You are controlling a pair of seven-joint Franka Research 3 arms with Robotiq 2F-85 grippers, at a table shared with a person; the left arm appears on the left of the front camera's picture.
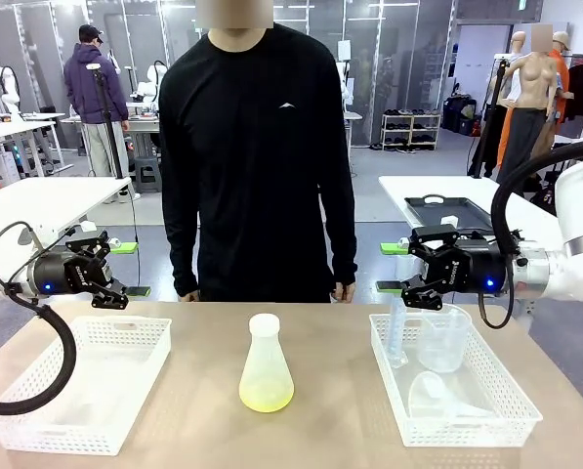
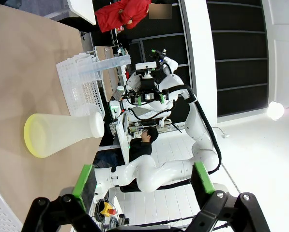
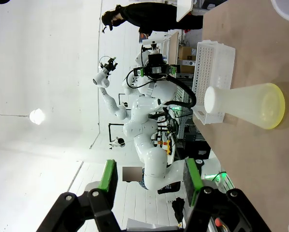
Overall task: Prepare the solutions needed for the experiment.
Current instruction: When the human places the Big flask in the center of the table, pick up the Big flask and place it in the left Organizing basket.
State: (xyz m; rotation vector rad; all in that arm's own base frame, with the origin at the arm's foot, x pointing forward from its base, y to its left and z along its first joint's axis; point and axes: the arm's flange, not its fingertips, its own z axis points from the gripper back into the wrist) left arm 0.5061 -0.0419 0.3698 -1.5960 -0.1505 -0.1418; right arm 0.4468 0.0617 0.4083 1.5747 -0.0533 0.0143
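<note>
Tabletop (image 1: 350, 401) centre holds 1 flask (image 1: 266, 357) of solution (image 1: 266, 397) — left gripper (image 1: 130, 269) and right gripper (image 1: 391, 267) gape empty (we'd grip its neck, upright).

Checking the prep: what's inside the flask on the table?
A shallow pale yellow-green solution at the bottom of the flask. A white stopper covers the mouth, hiding the neck's inside.

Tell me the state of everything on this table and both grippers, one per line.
Flask: upright, stoppered, mid-table.
Solution: shallow layer in flask bottom.
Beaker: upright in right basket.
Funnel: lying in right basket.
Left gripper: jaws open, holding nothing.
Right gripper: jaws open, holding nothing.
</note>
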